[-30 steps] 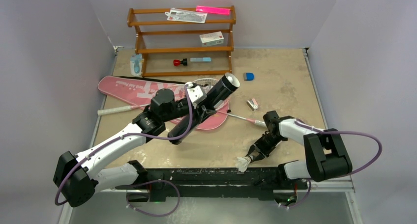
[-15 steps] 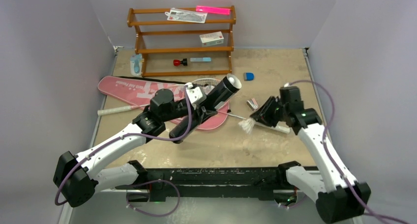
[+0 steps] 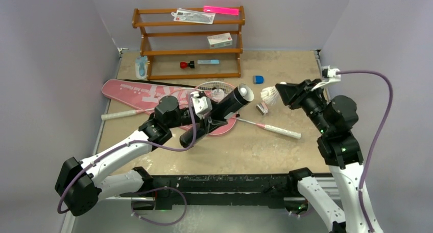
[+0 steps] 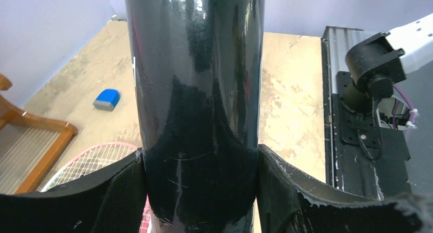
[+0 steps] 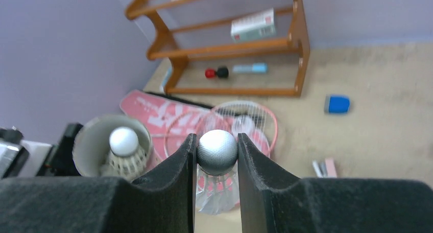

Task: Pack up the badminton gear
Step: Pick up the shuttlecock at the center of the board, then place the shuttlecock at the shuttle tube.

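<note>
Clear air lies between the gripped shuttlecock (image 3: 268,95) and the tube (image 3: 232,101), whose mouth holds a second shuttlecock (image 5: 124,141)

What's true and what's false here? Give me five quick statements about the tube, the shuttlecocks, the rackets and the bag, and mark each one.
1. The left gripper is clamped around the black tube. True.
2. The tube is empty. False: a shuttlecock sits inside its open mouth.
3. The right gripper is open with nothing in it. False: it pinches the cork of a second shuttlecock, close to the tube's mouth.
4. The rackets are packed inside the pink bag. False: they lie out in the open, heads overlapping the bag's end.
5. The wooden rack stands at the far edge of the table. True.
</note>
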Controlling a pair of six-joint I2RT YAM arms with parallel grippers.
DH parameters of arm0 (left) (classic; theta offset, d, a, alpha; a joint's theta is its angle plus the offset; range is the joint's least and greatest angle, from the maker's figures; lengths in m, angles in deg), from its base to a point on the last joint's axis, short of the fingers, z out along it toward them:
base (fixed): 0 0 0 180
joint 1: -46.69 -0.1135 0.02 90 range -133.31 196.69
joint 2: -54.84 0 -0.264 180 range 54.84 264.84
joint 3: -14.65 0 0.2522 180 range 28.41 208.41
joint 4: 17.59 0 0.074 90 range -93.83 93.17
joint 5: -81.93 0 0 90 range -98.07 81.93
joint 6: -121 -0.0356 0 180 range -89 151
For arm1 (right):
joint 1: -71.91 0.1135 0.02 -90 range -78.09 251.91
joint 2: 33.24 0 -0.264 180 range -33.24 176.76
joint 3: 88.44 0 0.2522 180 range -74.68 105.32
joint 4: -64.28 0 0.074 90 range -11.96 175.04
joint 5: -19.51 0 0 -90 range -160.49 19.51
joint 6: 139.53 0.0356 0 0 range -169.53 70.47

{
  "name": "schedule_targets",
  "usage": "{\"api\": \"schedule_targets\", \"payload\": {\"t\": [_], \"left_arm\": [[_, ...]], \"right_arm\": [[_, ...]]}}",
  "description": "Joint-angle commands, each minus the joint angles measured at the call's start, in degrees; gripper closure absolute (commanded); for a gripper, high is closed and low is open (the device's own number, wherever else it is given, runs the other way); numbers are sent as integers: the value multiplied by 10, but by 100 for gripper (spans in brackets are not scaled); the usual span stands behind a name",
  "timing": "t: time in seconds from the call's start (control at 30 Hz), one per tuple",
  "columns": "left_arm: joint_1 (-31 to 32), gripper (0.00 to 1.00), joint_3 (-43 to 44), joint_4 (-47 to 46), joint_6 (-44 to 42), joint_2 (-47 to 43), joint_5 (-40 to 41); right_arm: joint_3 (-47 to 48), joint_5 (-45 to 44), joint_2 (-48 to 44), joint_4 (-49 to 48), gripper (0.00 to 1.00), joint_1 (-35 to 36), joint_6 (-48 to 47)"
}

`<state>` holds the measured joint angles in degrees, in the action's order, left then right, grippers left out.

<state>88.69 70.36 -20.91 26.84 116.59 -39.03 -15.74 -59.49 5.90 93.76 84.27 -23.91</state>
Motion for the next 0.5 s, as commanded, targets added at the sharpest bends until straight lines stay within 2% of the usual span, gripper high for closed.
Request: {"api": "schedule_targets", "payload": {"t": [0.0, 0.17, 0.3, 0.47], "left_arm": [[-3, 49, -6, -77, -16, -21, -64], [-3, 48, -14, -95, -32, -18, -112], [-3, 49, -34, -134, -52, -13, -172], [-3, 48, -91, -292, 17, 12, -187]], "right_arm": [[46, 1, 13, -89, 90, -2, -52], [54, 106, -2, -125, 90, -2, -83], [55, 133, -20, -127, 97, -2, -94], [65, 207, -28, -124, 98, -2, -85]]}}
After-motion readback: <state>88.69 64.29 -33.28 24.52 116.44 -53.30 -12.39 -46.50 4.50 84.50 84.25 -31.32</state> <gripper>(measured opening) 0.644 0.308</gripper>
